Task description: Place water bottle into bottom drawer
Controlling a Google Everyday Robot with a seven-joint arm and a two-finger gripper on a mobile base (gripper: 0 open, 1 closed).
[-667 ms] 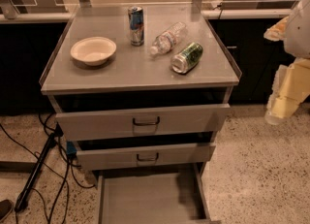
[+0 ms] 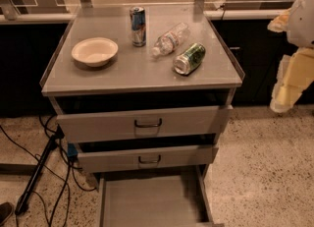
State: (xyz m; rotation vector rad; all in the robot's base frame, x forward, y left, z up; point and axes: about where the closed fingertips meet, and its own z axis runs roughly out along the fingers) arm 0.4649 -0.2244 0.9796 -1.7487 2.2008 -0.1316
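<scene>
On the desk (image 2: 98, 76) lies the water bottle (image 2: 170, 39); my gripper (image 2: 287, 91) is cut off at right, open or closed I cannot tell.

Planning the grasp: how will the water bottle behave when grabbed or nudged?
The water bottle lies on its side, so a nudge may roll it. It looks clear and thin-walled, so probably light and squashy. The gripper hangs right of the cabinet.

Claw (image 2: 281, 103) at far right (tip downward)
</scene>
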